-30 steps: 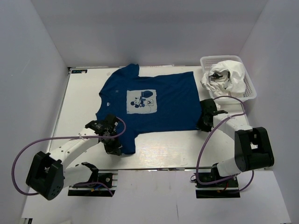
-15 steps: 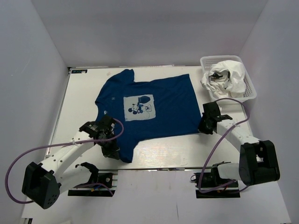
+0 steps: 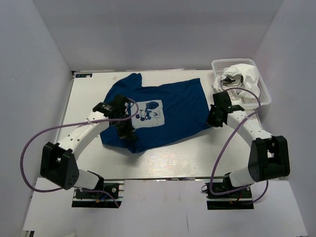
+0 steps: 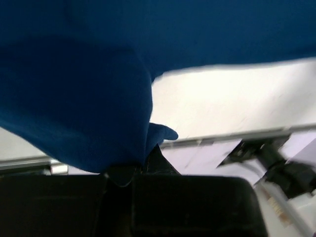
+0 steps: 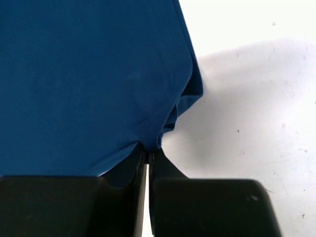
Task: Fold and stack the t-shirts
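The navy t-shirt (image 3: pixel 173 111) lies across the middle of the counter (image 3: pixel 197 158). The left end effector (image 3: pixel 130 139) is pressed together, pinching the shirt's 7 o'clock sleeve and holding it off the counter. The right end effector (image 3: pixel 211 120) pinches the shirt's 3 o'clock edge. A white t-shirt (image 3: pixel 244 79) sits bunched in the basket (image 3: pixel 265 94) at the counter's 2 o'clock.
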